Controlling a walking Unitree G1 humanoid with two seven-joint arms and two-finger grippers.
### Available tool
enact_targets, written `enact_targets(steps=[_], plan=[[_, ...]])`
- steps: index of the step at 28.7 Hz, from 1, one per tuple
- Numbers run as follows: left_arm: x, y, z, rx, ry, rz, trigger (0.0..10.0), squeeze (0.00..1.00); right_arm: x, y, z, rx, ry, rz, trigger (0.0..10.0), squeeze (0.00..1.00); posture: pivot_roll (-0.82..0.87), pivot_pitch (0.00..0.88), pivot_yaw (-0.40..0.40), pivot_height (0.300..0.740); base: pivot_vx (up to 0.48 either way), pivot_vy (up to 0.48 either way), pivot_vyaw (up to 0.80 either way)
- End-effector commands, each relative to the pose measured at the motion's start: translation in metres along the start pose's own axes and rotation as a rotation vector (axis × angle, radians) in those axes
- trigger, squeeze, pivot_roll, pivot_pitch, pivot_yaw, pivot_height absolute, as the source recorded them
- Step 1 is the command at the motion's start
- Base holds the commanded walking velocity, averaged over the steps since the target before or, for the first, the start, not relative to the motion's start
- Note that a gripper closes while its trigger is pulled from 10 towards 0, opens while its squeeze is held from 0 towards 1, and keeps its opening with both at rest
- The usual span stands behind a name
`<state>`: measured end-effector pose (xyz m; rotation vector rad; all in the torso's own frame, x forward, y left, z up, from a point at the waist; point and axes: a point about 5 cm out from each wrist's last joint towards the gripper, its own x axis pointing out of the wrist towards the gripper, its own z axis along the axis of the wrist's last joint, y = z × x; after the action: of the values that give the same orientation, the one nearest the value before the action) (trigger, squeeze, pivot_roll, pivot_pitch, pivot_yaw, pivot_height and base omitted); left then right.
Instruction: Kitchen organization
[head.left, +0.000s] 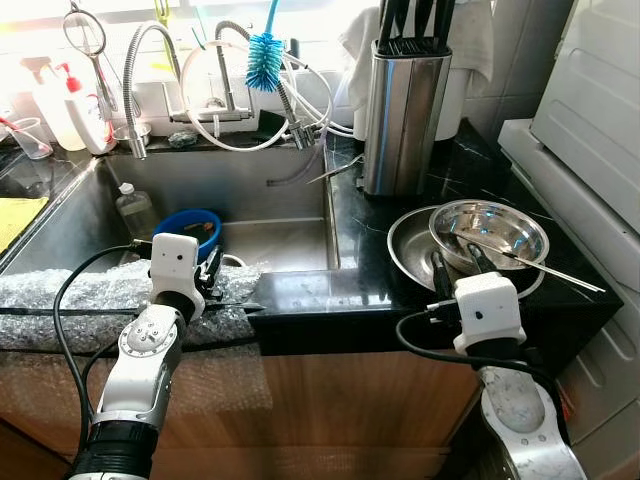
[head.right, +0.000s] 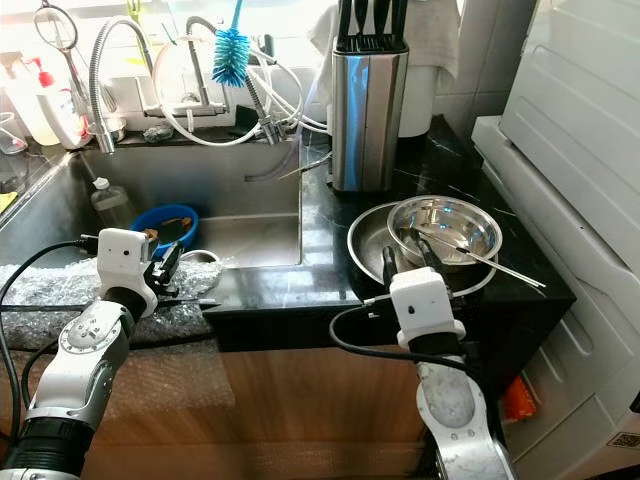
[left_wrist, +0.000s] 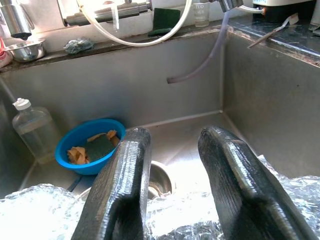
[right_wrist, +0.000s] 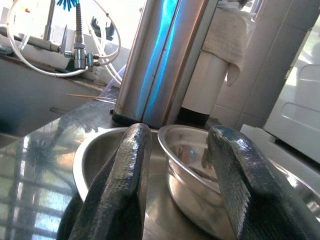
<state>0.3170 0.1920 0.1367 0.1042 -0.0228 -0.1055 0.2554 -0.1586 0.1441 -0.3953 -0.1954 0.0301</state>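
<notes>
My right gripper (head.left: 455, 262) sits with fingers spread at the near rim of the wide steel pan (head.left: 408, 248); straight ahead of it the smaller steel bowl (head.left: 488, 233) blocks the way, with long utensils (head.left: 545, 266) lying across it and sticking out to my right. Beyond the bowl the tall steel knife block (head.left: 402, 112) walls off the counter's back. Left of that gripper I have bare black counter (head.left: 300, 295). My left gripper (head.left: 212, 268), fingers apart, hovers over the bubble wrap (head.left: 60, 290) on the sink's (head.left: 270, 190) front edge; ahead the basin drops open, with the blue bowl (left_wrist: 86, 145) and a clear bottle (left_wrist: 31, 131) to its left and a dangling hose (left_wrist: 200, 65) by the back wall.
</notes>
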Motion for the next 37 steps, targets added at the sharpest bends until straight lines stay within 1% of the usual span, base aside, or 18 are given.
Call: enact_targets(steps=[1,5,16,22,28,33,37], plan=[[0.0,-0.004,-0.01,0.018,0.058,-0.02,10.0,0.0,0.003,0.0,0.001,0.01,-0.009,0.004,10.0,0.0,-0.07,0.0,0.057,0.74,0.0,0.0,0.0],[0.0,-0.003,-0.009,0.025,0.057,-0.018,10.0,0.0,0.016,0.004,0.004,0.014,-0.042,0.042,10.0,0.0,-0.06,0.0,0.058,0.74,0.0,0.0,0.0],[-0.002,0.0,-0.009,0.034,0.059,-0.017,10.0,0.0,0.024,0.007,0.002,0.023,-0.055,0.069,10.0,0.0,-0.05,0.0,0.061,0.74,0.0,0.0,0.0],[-0.003,0.002,-0.009,0.04,0.059,-0.012,10.0,0.0,0.022,0.002,0.01,0.039,-0.085,0.033,10.0,0.0,-0.06,0.0,0.069,0.74,0.0,0.0,0.0],[-0.001,0.0,-0.009,0.039,0.059,-0.02,10.0,0.0,0.019,-0.004,0.015,0.043,-0.097,0.002,10.0,0.0,-0.07,0.0,0.068,0.74,0.0,0.0,0.0],[-0.001,-0.001,-0.008,0.038,0.058,-0.021,10.0,0.0,0.017,-0.005,0.017,0.038,-0.1,0.0,10.0,0.0,-0.07,0.0,0.066,0.74,0.0,0.0,0.0],[-0.002,-0.001,-0.01,0.034,0.06,-0.02,10.0,0.0,0.008,-0.009,0.018,0.039,-0.093,-0.018,10.0,0.0,-0.07,0.0,0.063,0.74,0.0,0.0,0.0]])
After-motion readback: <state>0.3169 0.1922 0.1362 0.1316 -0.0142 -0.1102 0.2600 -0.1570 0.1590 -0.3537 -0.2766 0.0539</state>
